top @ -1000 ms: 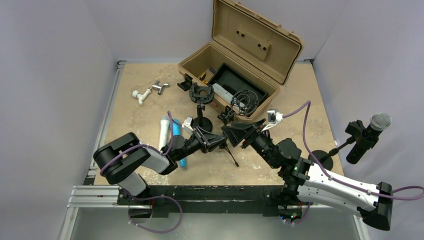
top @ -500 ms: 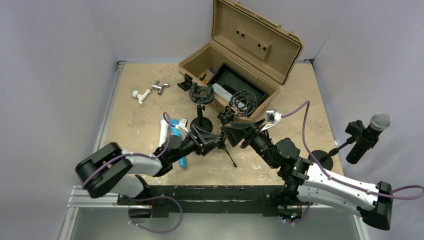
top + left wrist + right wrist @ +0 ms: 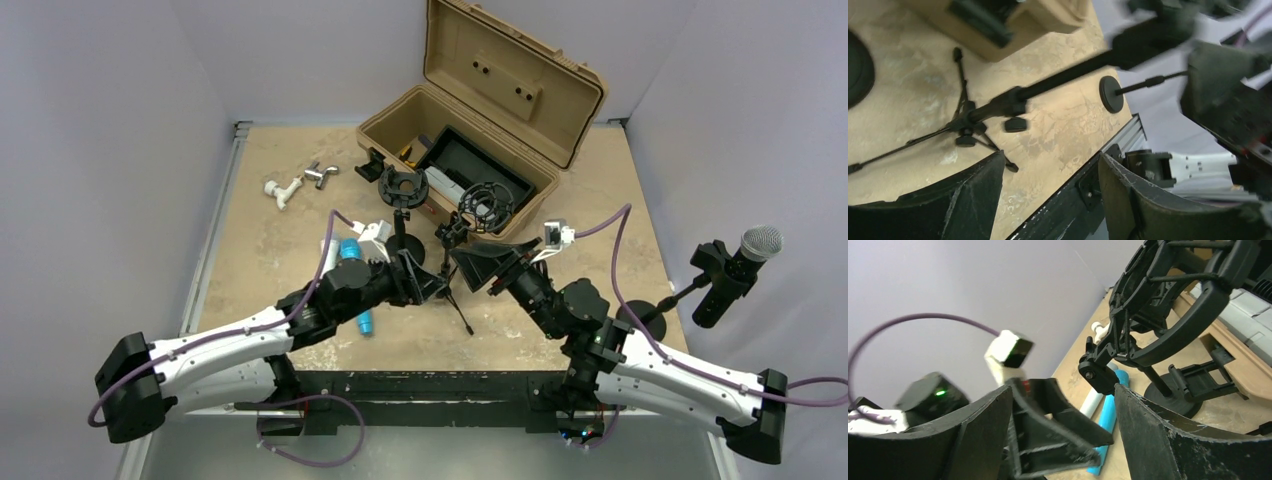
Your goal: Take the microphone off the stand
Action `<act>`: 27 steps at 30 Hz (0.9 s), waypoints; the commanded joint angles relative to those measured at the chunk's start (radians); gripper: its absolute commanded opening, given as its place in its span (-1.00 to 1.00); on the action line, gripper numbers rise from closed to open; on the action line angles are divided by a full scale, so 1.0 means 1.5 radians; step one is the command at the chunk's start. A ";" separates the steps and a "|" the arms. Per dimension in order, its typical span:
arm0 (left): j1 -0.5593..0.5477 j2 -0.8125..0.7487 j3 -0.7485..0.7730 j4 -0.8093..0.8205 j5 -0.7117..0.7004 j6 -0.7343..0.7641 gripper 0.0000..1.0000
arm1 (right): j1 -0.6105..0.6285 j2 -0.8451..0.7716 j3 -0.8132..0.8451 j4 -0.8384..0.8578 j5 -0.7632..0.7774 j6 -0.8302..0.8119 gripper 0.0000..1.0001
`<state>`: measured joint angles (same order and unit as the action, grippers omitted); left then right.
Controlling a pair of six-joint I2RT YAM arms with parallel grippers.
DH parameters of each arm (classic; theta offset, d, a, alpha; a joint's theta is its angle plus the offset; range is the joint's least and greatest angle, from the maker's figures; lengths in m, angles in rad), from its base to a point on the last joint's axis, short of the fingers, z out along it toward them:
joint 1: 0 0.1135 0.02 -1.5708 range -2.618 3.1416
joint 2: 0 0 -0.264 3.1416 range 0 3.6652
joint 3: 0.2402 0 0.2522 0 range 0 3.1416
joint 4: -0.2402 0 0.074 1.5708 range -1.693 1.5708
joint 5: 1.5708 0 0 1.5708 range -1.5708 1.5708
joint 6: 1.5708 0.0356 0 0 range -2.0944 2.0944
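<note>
Black, wide open and empty, the left gripper (image 3: 436, 285) and right gripper (image 3: 464, 268) face each other beside a tripod (image 3: 465, 320) mid-table, well apart from the microphone (image 3: 740, 265) clipped in its stand (image 3: 682, 292) at the right edge, so the reach looks not yet begun and the right arm must next swing right.

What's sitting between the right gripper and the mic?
Top view: only the arm's purple cable crossing bare table between the right gripper and the microphone; no loose object there.
</note>
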<state>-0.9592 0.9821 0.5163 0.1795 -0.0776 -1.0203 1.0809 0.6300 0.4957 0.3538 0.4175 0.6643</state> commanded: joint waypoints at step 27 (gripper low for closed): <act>-0.113 0.193 0.254 -0.209 -0.210 0.313 -0.05 | 0.000 -0.065 0.033 -0.033 0.083 -0.029 0.49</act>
<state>-1.1225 1.2510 0.8352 -0.1413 -0.3519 -0.5564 1.0809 0.5472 0.5121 0.2977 0.5137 0.6289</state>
